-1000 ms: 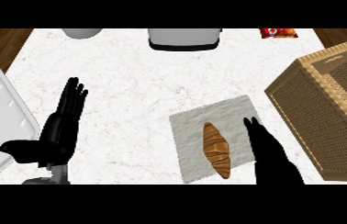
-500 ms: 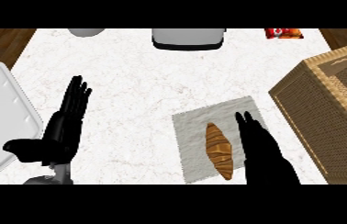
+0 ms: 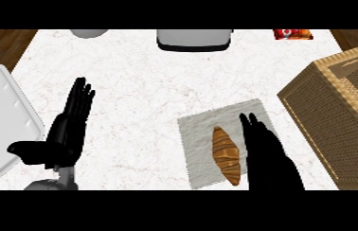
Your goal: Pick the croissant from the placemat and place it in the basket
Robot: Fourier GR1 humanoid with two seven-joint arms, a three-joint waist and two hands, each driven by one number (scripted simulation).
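On the white marble counter point(image 3: 154, 83): 1 croissant point(image 3: 226, 154), lying lengthwise on 1 grey placemat point(image 3: 199, 130), right of centre and near the bottom edge of the view. It is not in the basket.

1 wicker basket point(image 3: 315, 116) at the right edge, just beside the placemat's right side and partly cut off by the frame.

Right hand point(image 3: 269, 154): fingers straight, flat over the placemat just right of the croissant, nothing held. Can't tell whether it touches the croissant.

Left hand point(image 3: 67, 130): resting at lower left, fingers straight and pointing away, thumb out to the side, nothing held. It is well apart from the placemat.

Back edge, 1 of each: grey round item point(image 3: 89, 33) at left, grey boxy appliance point(image 3: 194, 39) in the middle, red packet point(image 3: 292, 34) at right. The packet has print on it, but it is not readable. No other writing is legible.

1 white tray-like object point(image 3: 14, 121) at the left edge, cropped.
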